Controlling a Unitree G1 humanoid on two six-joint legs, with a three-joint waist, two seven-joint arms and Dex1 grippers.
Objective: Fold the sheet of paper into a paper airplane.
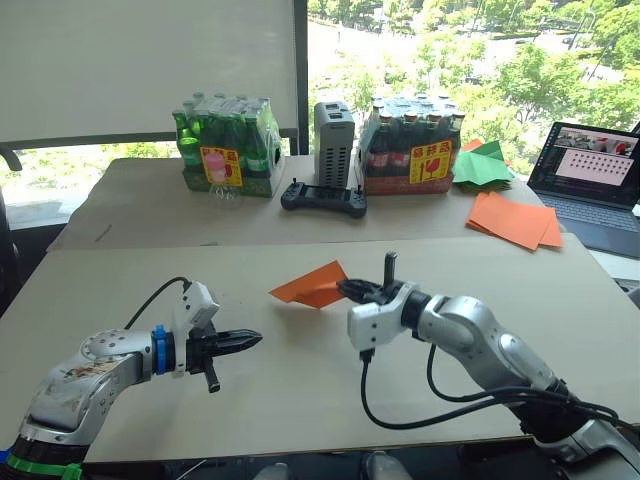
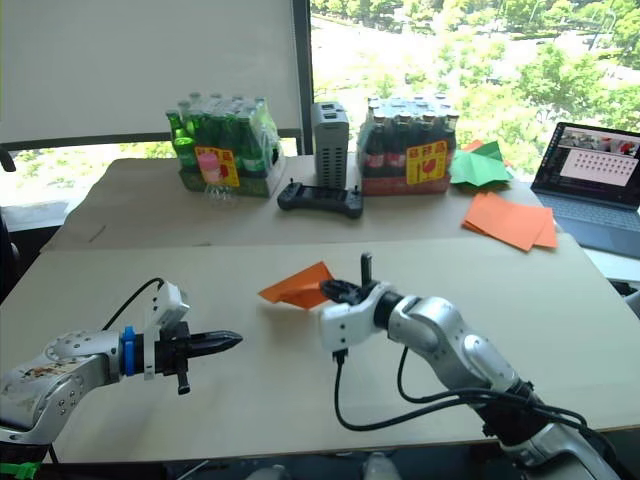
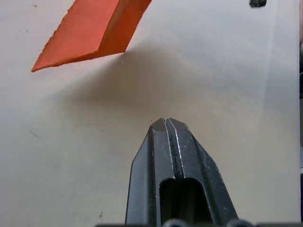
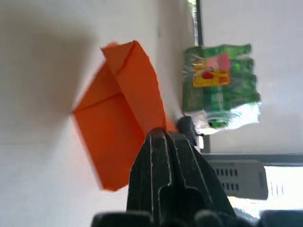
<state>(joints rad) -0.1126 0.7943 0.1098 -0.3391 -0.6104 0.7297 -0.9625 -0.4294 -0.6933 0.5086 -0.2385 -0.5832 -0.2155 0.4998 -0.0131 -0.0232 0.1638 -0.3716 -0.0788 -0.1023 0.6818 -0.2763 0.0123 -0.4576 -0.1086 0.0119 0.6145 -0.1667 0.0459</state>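
My arms here are silver-grey metal with white wrist housings. The left gripper [image 1: 245, 341] has black tapered fingers, a blue ring behind it and a green band near the elbow. The right gripper [image 1: 348, 289] matches in black, and black cables loop off both wrists.

left hand [image 1: 250, 339] closed, right hand [image 1: 346, 288] pinched closed

- Near worktop [image 1: 300, 400]: orange sheet between left gripper [image 1: 250, 340] and right gripper [image 1: 347, 288]; little open passage there.
- Folded orange sheet of paper [image 1: 312, 283] pinched in the right fingers, blocks mid-worktop.
- Far worktop [image 1: 150, 200]: green bottle pack [image 1: 225, 145], grey box [image 1: 334, 130], controller [image 1: 323, 198], dark bottle pack [image 1: 412, 148] form a barrier row.
- Right side: orange sheet stack [image 1: 512, 220], laptop [image 1: 590, 180].
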